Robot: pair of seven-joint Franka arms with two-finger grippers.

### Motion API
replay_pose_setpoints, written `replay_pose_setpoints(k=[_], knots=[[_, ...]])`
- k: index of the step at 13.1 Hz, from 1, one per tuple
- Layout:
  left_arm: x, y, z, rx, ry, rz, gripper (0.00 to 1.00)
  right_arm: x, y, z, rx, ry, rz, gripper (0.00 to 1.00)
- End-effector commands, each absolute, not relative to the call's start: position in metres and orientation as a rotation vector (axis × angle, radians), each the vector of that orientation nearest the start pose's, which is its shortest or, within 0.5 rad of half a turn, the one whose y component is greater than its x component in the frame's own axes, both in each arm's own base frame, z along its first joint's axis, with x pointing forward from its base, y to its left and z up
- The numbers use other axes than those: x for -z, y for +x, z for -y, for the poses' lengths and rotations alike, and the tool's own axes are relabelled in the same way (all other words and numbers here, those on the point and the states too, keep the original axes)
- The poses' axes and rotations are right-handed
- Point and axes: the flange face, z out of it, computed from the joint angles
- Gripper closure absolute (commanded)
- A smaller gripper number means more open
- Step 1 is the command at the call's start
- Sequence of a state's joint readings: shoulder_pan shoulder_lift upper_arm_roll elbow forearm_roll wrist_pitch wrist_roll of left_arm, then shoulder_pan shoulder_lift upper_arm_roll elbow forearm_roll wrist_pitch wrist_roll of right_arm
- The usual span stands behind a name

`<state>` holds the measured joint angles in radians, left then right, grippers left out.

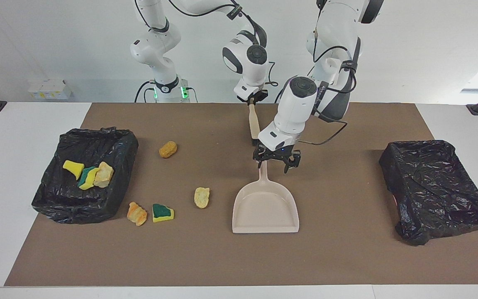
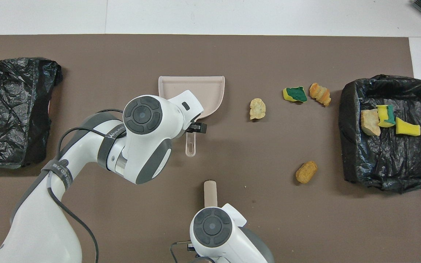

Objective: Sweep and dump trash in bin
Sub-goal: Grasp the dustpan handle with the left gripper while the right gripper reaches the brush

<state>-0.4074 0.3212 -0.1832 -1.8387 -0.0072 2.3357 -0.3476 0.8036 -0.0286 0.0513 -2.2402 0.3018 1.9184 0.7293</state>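
1. From the facing view, we see the right gripper [image 1: 257, 99] clenched on the end of a tan brush handle [image 1: 254, 121] that is held nearly flat near the robots' edge of the brown mat [image 1: 347, 257].
2. We see the left gripper [image 1: 276, 160] low over the handle of the beige dustpan [image 1: 265, 207], its fingers spread apart on either side of the handle, not gripping it.
3. We count seven scraps of trash. Three lie in the black-lined bin [image 1: 83, 174] at the right arm's end of the table: a yellow sponge chunk [image 1: 73, 167], a green-and-yellow sponge piece [image 1: 87, 177] and a tan lump [image 1: 103, 174].
4. Four lie on the mat between that bin and the dustpan: an orange-brown lump [image 1: 168, 149] nearest the robots, a pale lump [image 1: 201, 197] near the dustpan, a green-topped sponge [image 1: 162, 212] and an orange lump [image 1: 137, 213] just beside it.
5. A second black-lined bin [image 1: 434, 187] sits at the left arm's end.
6. From the overhead view, we see the left arm's wrist covering the dustpan [image 2: 196, 87] where pan and handle meet; the handle's end pokes out toward the robots.
7. We see the brush handle [image 2: 210, 193] sticking out from under the right arm's wrist, the gripper itself hidden.
8. We find the four loose scraps on the mat [image 2: 122, 54] well apart from the dustpan's open mouth, which faces away from the robots.
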Motion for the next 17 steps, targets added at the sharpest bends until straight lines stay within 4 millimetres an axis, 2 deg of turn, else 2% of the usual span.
replay_pose_setpoints(k=[1,4,5,6,7,9,12,13,14,16,17], knots=[[-0.377,0.538,0.354,0.268,-3.251,-0.357,0.00,-0.395,0.320,-0.336,-0.660,-3.090,-0.075,1.00],[-0.367,0.528,0.363,0.243,-3.245,-0.389,0.00,-0.413,0.333,-0.304,-0.622,-3.178,-0.267,1.00],[-0.359,0.523,0.372,0.230,-3.241,-0.420,0.00,-0.414,0.337,-0.300,-0.603,-3.214,-0.334,1.00],[-0.360,0.524,0.374,0.253,-3.249,-0.417,0.00,-0.415,0.347,-0.295,-0.587,-3.211,-0.525,1.00],[-0.361,0.524,0.375,0.255,-3.250,-0.414,0.00,-0.413,0.358,-0.282,-0.585,-3.192,-0.709,1.00],[-0.359,0.522,0.375,0.241,-3.253,-0.382,0.00,-0.409,0.363,-0.264,-0.572,-3.254,-0.769,1.00],[-0.359,0.520,0.375,0.216,-3.259,-0.312,0.03,-0.399,0.377,-0.211,-0.625,-3.303,-0.882,1.00],[-0.358,0.520,0.375,0.203,-3.255,-0.313,0.09,-0.394,0.376,-0.199,-0.633,-3.325,-0.864,1.00],[-0.356,0.519,0.373,0.181,-3.249,-0.308,0.24,-0.390,0.378,-0.185,-0.648,-3.312,-0.883,1.00],[-0.354,0.517,0.372,0.157,-3.241,-0.310,0.33,-0.382,0.383,-0.157,-0.693,-3.296,-0.856,1.00],[-0.354,0.518,0.370,0.156,-3.239,-0.307,0.43,-0.379,0.389,-0.136,-0.704,-3.290,-0.865,1.00]])
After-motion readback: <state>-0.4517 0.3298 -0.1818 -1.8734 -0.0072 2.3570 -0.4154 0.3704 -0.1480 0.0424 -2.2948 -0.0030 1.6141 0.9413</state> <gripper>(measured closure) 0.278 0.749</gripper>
